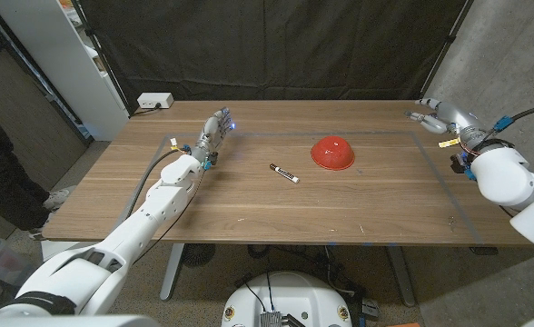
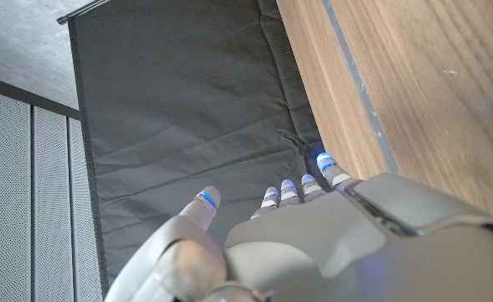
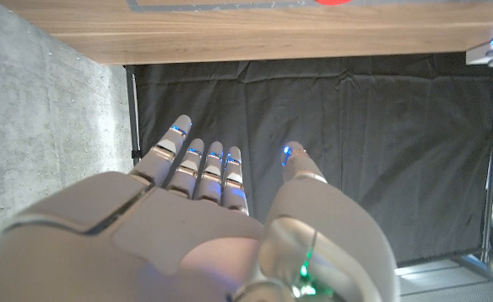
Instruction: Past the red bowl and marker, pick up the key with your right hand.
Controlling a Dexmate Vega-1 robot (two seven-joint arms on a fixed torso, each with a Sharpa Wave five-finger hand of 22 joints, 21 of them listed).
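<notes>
A red bowl (image 1: 332, 152) lies upside down right of the table's middle; a sliver of the red bowl (image 3: 334, 2) edges the right wrist view. Left of it lies a white marker (image 1: 283, 173) with black ends. My right hand (image 1: 440, 116) hovers at the table's far right corner, fingers (image 3: 204, 168) straight and apart, holding nothing. At the far left my left hand (image 1: 214, 132) is raised with its fingers (image 2: 301, 189) stretched out and nothing in it. A tiny speck (image 1: 449, 219) sits near the front right, too small to identify.
The wooden table (image 1: 249, 204) carries a thin taped rectangle line (image 1: 435, 168). A white box (image 1: 154, 101) sits at the back left edge. A black curtain (image 1: 276, 45) hangs behind, and a white shelf unit (image 1: 67, 54) stands at the left.
</notes>
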